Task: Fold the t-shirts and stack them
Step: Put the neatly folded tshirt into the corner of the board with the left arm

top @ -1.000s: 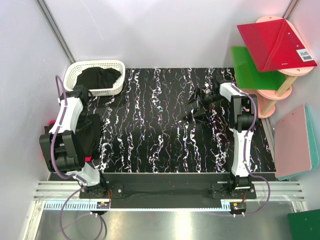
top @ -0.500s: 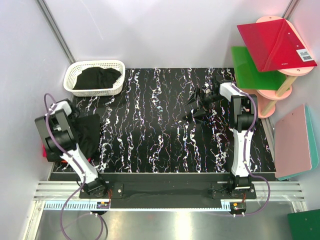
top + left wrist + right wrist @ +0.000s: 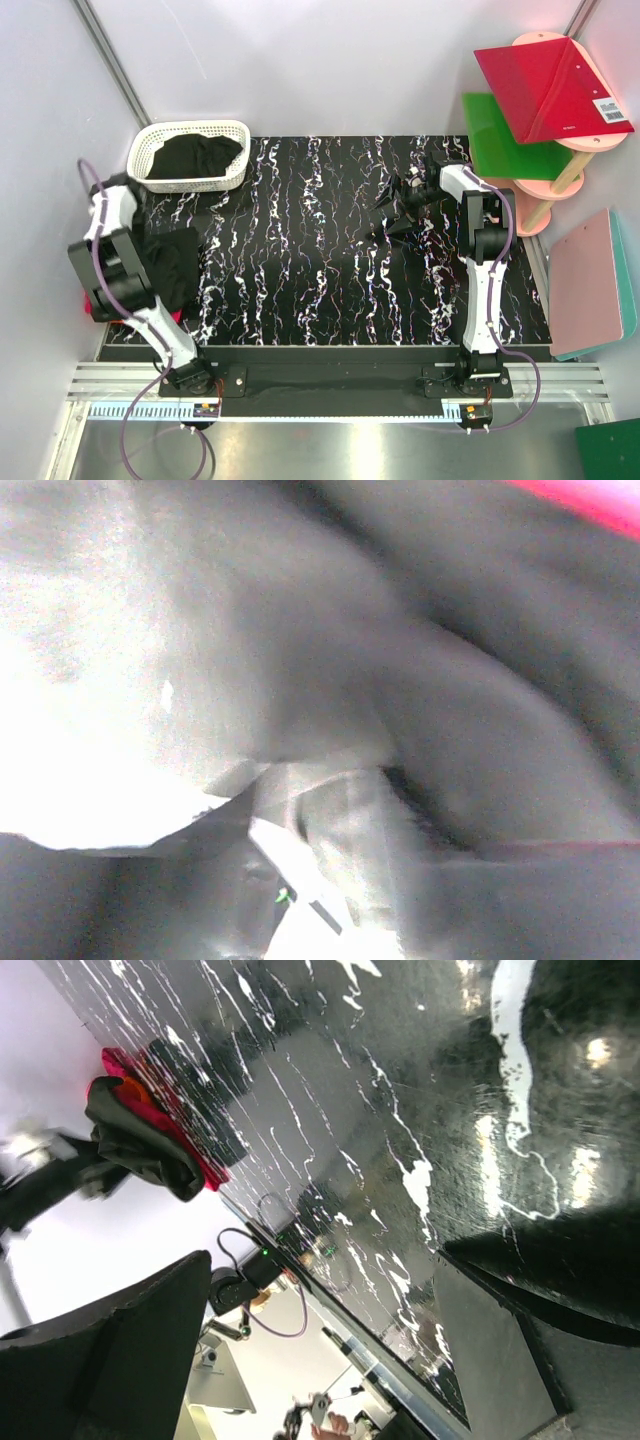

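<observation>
The left gripper (image 3: pixel 128 222) is over the stacked black t-shirt (image 3: pixel 176 262), its grip impossible to tell, while the right gripper (image 3: pixel 398 208) idles gaping: probably mid-placement

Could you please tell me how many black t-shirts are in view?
2. One black t-shirt lies in the white basket at the far-left corner; a second black t-shirt tops the pile at the left edge of the table. More could be hidden underneath.
</observation>
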`<state>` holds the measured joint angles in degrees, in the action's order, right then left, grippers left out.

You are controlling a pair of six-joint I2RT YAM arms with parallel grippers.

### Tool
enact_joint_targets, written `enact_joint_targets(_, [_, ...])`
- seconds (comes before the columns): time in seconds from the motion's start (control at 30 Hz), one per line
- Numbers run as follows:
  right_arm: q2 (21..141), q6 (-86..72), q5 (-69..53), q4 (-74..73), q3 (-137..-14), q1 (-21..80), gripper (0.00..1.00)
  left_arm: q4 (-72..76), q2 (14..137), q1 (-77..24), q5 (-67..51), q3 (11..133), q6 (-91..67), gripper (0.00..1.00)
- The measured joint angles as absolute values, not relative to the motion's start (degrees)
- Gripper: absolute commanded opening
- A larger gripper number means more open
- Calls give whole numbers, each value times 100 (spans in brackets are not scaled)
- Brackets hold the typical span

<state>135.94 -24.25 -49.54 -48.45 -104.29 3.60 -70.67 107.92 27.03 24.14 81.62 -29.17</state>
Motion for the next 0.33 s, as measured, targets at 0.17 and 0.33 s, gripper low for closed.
enact_joint_targets(0.17, [13596, -2425, -4829, -4917, -10527, 357, 100, -6045, 9223, 1319, 2088, 8147, -2506, 99])
enact_joint_targets(0.33, [13603, -2434, -4652, -4932, -10798, 353, 100, -5374, 8733, 329, 843, 8206, -2276, 99])
